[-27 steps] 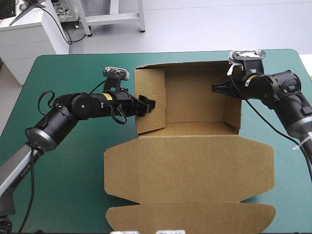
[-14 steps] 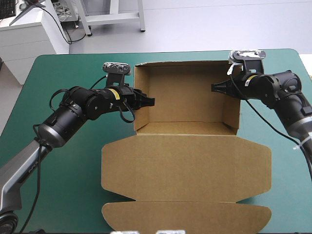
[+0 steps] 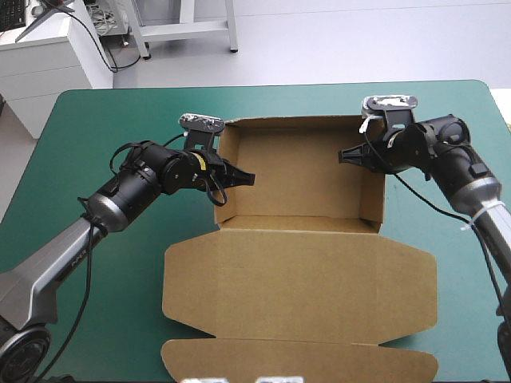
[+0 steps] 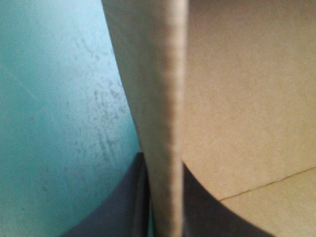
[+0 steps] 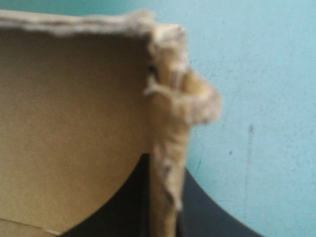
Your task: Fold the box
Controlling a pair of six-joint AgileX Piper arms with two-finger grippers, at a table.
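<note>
1. Now the left gripper (image 3: 242, 177) is clamped almost shut on the left wall (image 4: 163, 98) of the box (image 3: 299, 171), one finger inside and one outside. A pinch this close to the rim could slip off if the arm pulls sideways.
2. Likewise, the right gripper (image 3: 348, 155) is nipped onto the right wall (image 5: 165, 143), whose top corner looks frayed and crushed. More squeezing there may tear it.
3. Between them the box is held in the air as an open tray toward the table's far edge, with its lid (image 3: 299, 275) flat toward the near edge.
4. If the arms move unevenly, the tray could twist, the tucked walls could spring loose, or the whole box could drop onto the table (image 3: 120, 112).
</note>
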